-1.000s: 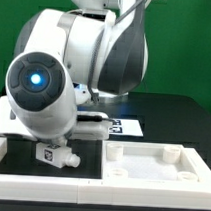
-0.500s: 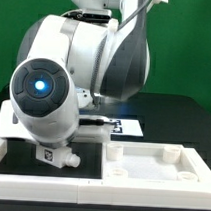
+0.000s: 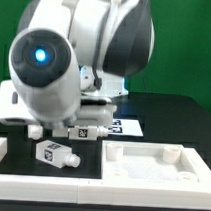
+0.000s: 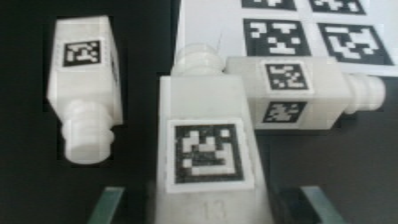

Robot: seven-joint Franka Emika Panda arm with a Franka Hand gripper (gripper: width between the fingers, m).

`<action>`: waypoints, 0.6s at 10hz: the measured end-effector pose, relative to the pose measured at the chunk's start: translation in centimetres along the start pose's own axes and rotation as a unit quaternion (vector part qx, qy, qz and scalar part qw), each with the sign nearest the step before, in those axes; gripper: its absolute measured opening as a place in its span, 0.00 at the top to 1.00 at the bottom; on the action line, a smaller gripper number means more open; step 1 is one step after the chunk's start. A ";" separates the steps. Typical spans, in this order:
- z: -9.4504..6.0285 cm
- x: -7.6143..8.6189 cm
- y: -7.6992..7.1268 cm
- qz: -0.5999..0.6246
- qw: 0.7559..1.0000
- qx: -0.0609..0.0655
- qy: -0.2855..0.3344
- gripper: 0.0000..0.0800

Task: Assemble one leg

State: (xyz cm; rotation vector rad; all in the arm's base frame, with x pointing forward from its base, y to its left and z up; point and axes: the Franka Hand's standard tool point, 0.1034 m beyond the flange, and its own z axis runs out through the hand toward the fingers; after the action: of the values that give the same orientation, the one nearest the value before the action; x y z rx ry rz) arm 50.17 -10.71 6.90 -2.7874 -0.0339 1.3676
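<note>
In the wrist view three white legs show against the black table. One leg (image 4: 214, 150) lies between my fingers, tag up. A second leg (image 4: 84, 85) lies beside it with its round peg toward me. A third (image 4: 294, 92) lies crosswise behind. My gripper (image 4: 208, 206) has closed on the middle leg and holds it. In the exterior view one leg (image 3: 57, 154) lies in front of the arm, and another tag (image 3: 87, 133) shows under the wrist. The arm hides the gripper there.
The large white rimmed panel (image 3: 156, 163) with round holes lies at the exterior view's right. The marker board (image 3: 128, 126) lies behind it and also shows in the wrist view (image 4: 311, 30). A white rail (image 3: 11, 154) runs along the exterior view's left.
The arm has risen. The leg in front has stayed put.
</note>
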 end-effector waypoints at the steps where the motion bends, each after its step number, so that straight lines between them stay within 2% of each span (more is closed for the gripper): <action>1: -1.7 -0.8 -0.8 0.011 1.000 -0.002 0.013 0.64; 2: -2.9 -0.1 -1.3 0.004 0.998 -0.010 0.056 0.64; 3: -2.8 0.5 -0.9 0.000 0.995 -0.013 0.102 0.64; 4: -2.5 0.1 -0.9 0.001 0.993 -0.012 0.118 0.64; 6: -3.6 0.8 -0.8 0.002 0.979 -0.023 0.201 0.64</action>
State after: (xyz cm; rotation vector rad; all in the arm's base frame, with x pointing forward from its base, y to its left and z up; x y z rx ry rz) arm 53.49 -9.96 8.45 -3.0433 -0.0469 0.7892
